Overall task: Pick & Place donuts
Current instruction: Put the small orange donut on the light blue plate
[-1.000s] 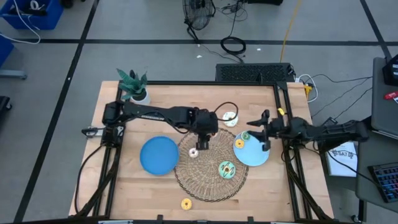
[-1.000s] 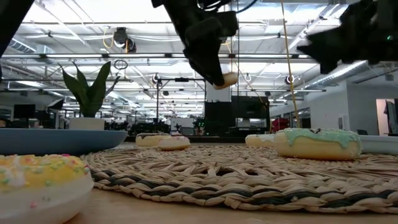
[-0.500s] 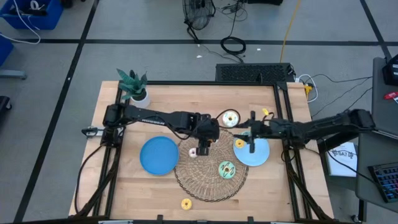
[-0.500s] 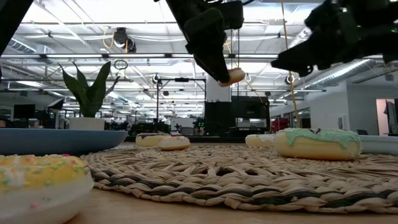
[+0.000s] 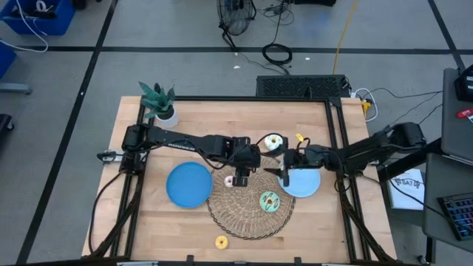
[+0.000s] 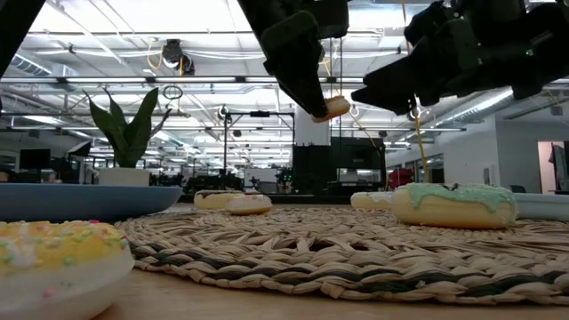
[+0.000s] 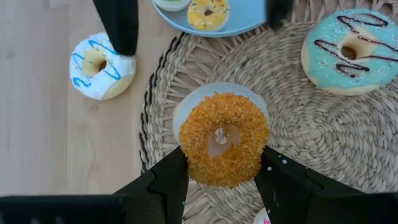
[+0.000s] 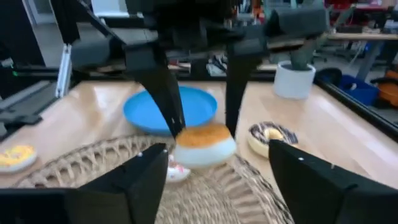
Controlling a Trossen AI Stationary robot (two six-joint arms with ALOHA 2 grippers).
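Left gripper (image 7: 217,180): clamping the small orange crumb-topped ring donut (image 7: 222,138) above the round woven wicker mat (image 5: 247,198).
Right gripper (image 8: 214,180): fingers apart, facing that donut level, just beside it.

Honestly there's hardly any readable text in these shots, just a few printed letters on the white sheet to the right of the table: no labels, brand names, numbers or signs that I can make out on anything else, in any of the four views.
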